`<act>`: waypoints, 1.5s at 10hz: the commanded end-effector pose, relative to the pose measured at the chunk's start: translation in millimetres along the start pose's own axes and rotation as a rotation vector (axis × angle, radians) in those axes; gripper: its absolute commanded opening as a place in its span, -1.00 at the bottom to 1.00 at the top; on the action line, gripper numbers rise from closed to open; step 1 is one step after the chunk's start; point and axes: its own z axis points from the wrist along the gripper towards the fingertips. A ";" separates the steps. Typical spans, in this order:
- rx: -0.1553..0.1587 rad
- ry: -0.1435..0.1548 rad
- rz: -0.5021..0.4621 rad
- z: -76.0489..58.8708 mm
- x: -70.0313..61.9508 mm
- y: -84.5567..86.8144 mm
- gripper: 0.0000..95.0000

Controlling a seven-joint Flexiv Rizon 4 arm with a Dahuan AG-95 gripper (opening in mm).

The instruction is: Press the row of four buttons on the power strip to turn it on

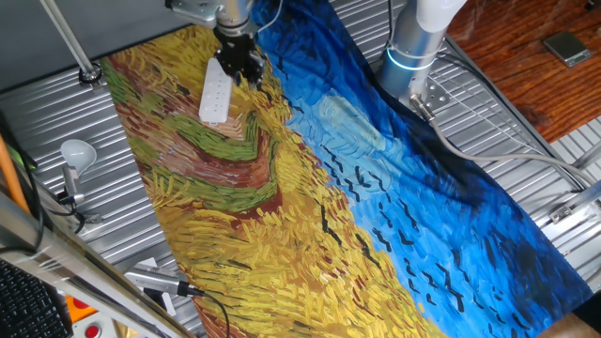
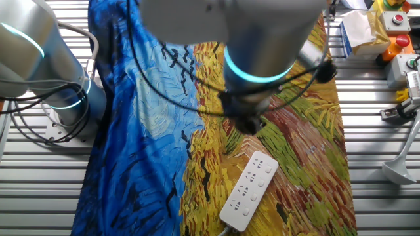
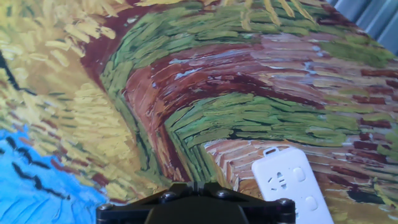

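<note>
While my gripper hangs low over the painted cloth, the power strip lies flat just off to one side of it, one short end nearly under my fingers and the rest running away from me. From the hand view only that near end shows, off to the right of my fingers' line, so I judge I am not yet over the four buttons. My fingertips are nearly closed. To press well, I should first slide sideways until the strip's centre line sits beneath me, then come straight down on the nearest button, lift clear, and step along the row. An off-centre push could skid the strip on the cloth.
</note>
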 end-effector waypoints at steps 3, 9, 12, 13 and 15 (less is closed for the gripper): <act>-0.005 0.021 -0.110 8.3 17.8 -12.2 0.60; -0.009 0.025 -0.035 10.3 18.1 -9.7 1.00; -0.003 0.025 -0.121 30.0 49.5 -30.1 1.00; -0.005 0.023 -0.153 39.6 60.4 -39.2 1.00; 0.014 0.014 -0.183 57.8 76.4 -50.4 1.00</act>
